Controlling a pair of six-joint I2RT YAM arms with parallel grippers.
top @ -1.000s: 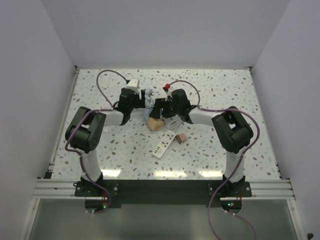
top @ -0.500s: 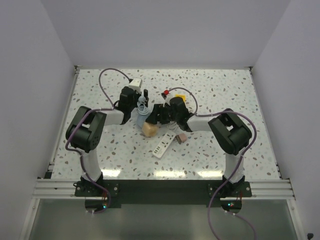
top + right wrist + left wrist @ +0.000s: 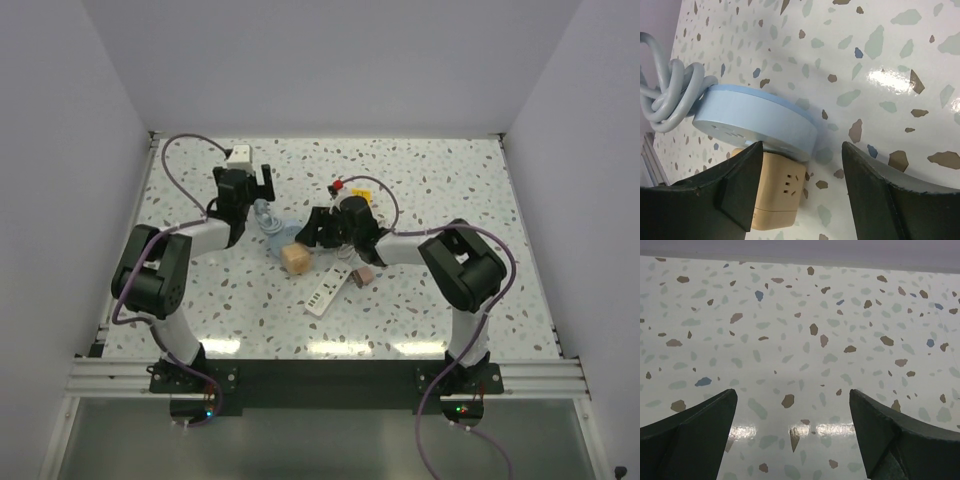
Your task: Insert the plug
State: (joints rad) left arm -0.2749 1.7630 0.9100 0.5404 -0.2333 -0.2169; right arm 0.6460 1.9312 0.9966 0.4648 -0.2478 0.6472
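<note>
The dusty-pink plug (image 3: 364, 274) lies on the table on its thin white cord (image 3: 347, 250), beside the right forearm; it does not show in either wrist view. My right gripper (image 3: 310, 231) is open; in the right wrist view (image 3: 800, 185) its jaws stand wide apart around a peach cube (image 3: 780, 195) with socket holes and the rim of a round light-blue socket disc (image 3: 755, 115). My left gripper (image 3: 258, 182) is open and empty at the back left; the left wrist view (image 3: 792, 425) shows only bare table between its jaws.
A white power strip (image 3: 328, 290) lies slanted just left of the plug. The blue disc (image 3: 278, 236) and its knotted grey cord (image 3: 670, 90) lie behind the peach cube (image 3: 295, 258). A small red part (image 3: 338, 185) and a yellow thing (image 3: 362, 186) sit behind the right wrist.
My left gripper has pulled back and to the left, away from the blue disc. My right gripper has barely moved and the peach cube now lies lower left on the table.
</note>
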